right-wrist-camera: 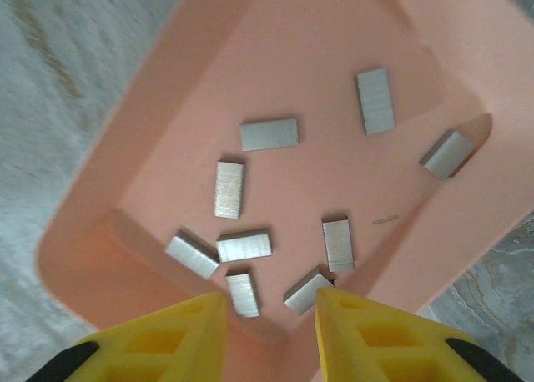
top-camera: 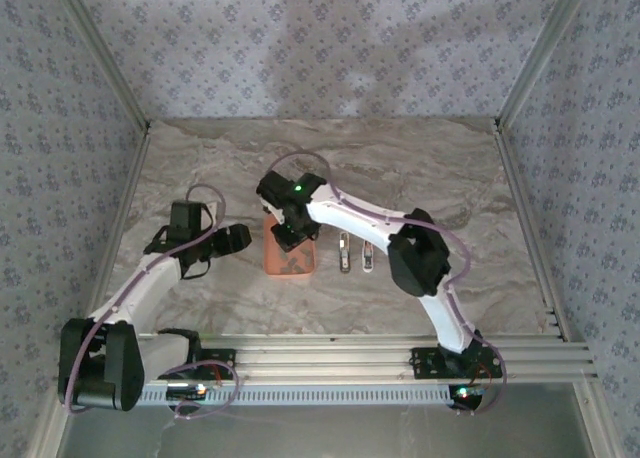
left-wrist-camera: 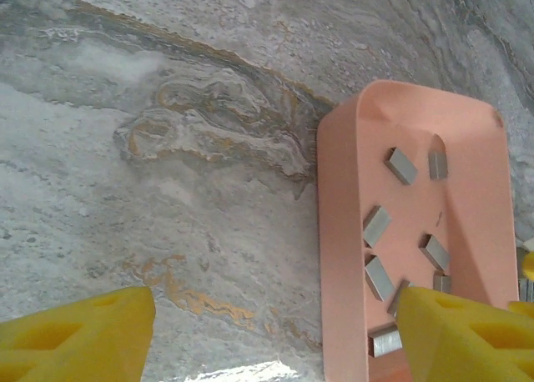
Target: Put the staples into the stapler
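Several staples (right-wrist-camera: 269, 134), short grey metal strips, lie scattered in the salmon-orange tray (right-wrist-camera: 167, 90). My right gripper (right-wrist-camera: 271, 315) hovers over the tray's near corner, partly open. One strip (right-wrist-camera: 243, 293) lies just beyond the gap between its yellow fingers (right-wrist-camera: 158, 340), and nothing is gripped. From above, the right gripper (top-camera: 290, 233) sits over the tray (top-camera: 290, 263). My left gripper (left-wrist-camera: 275, 332) is open, just left of the tray, with both fingers above the bare table. The stapler (top-camera: 345, 253) lies on the table just right of the tray as two slim pieces side by side.
The marble-patterned tabletop (top-camera: 430, 178) extends around the tray. Patterned walls and metal rails (top-camera: 525, 218) border it on three sides. The left gripper (top-camera: 238, 240) is just left of the tray.
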You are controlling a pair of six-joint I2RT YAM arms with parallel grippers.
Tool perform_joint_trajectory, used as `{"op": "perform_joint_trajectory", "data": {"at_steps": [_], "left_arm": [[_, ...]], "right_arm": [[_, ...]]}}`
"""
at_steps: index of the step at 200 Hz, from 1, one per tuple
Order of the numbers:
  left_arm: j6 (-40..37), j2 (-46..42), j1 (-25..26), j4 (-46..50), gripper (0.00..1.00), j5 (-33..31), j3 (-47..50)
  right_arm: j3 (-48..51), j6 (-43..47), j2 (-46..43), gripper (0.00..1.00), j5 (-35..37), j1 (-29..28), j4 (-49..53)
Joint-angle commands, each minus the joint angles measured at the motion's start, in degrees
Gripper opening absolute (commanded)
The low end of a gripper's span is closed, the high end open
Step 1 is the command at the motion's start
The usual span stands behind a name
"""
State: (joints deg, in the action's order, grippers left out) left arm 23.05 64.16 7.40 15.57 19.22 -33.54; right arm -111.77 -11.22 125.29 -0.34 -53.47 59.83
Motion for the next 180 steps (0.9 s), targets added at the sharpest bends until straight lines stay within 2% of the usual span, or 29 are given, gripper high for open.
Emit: {"op": "perform_joint_trajectory", "data": {"at_steps": [1,91,180], "left_arm": [[0.3,0.2,-1.0,-3.3,0.76,3.1,1.1],[0.8,2.6,-3.6,-6.4,0.74,4.9,3.4],[0.2,2.7,-4.3,-6.3,0.74,5.0,3.3]], "right_arm": [[-5.8,1.9,4.4,0.33,4.3,-0.8,10.5],[-17.6,3.3,15.1,0.35,7.9,-0.9,16.9],[-22.3,3.6,20.2,0.38,8.6,-0.4,21.1]]}}
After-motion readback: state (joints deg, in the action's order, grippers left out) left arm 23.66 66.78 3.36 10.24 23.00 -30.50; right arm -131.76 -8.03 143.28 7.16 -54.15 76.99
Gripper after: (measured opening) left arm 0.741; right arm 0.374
